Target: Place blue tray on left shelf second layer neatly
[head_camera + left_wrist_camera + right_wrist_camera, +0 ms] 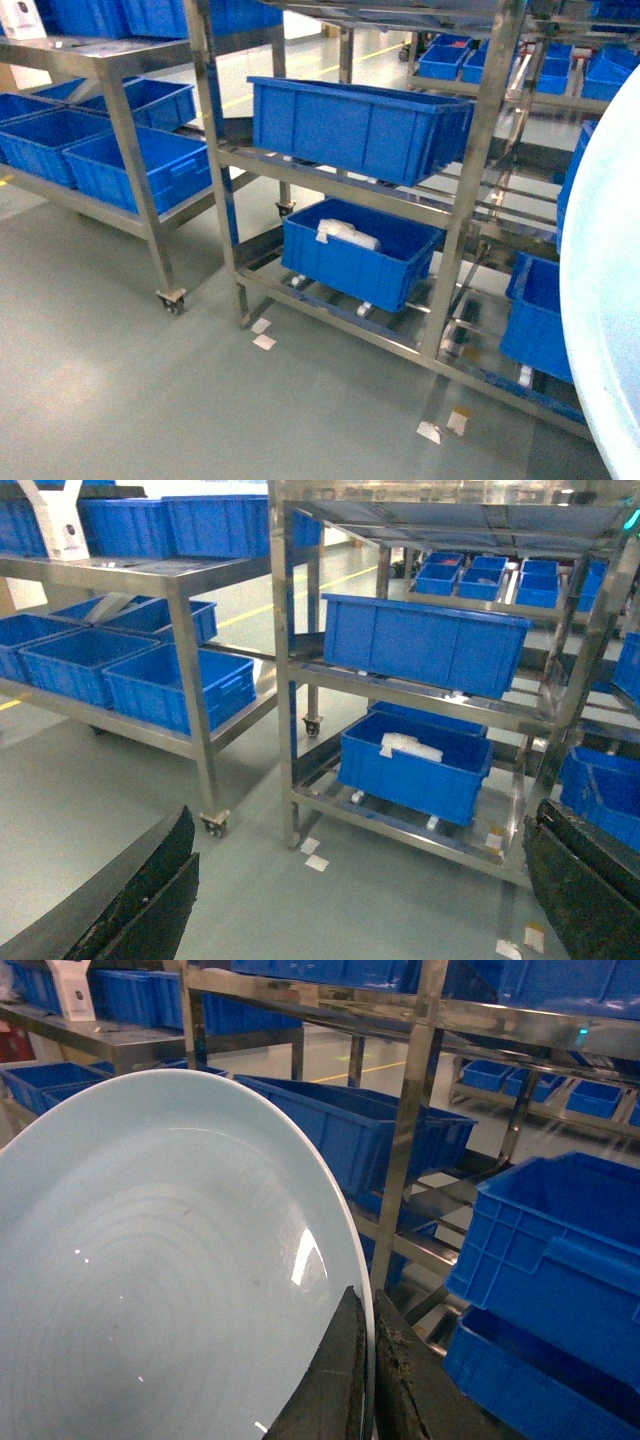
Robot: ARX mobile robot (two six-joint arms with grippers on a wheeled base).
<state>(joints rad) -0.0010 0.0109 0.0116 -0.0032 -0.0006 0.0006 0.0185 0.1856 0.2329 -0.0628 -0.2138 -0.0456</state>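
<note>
- Right wrist view: the right end effector point(362, 1380) is pinched on the rim of the blue tray point(160, 1270), which stands nearly on edge, its face spreading left of the pads.
- Left shelf second layer point(330, 178) lies ahead and left of that end effector; a blue crate point(355, 125) fills most of it.
- Open rail shows only beside the crate; steel uprights point(478, 170) crowd the way in.
- Left end effector point(350, 900) hangs wide, empty, farther from the shelf.

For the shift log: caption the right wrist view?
Right gripper pinching the pale blue tray by its rim, steel shelf ahead.
</note>
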